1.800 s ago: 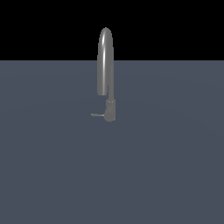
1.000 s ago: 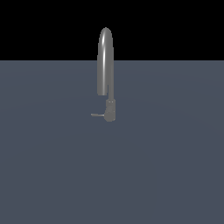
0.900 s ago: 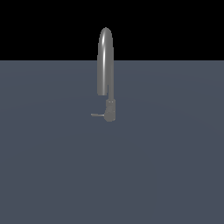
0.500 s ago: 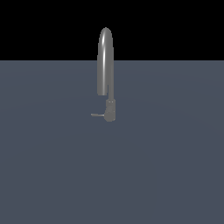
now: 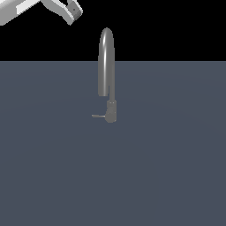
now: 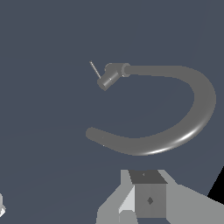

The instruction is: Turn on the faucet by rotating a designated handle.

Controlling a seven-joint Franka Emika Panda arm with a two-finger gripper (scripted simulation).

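High at the exterior view's left, claw (image 5: 73,11) touching nothing (opening cannot be told), well apart from faucet (image 5: 107,66), handle (image 5: 98,116).

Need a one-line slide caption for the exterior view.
Panda arm at the exterior view's upper left, well clear of the gooseneck faucet and its side handle.

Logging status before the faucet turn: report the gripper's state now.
Gripper: cannot tell if open or closed; fingertips not clearly visible. It holds nothing, far from the handle.
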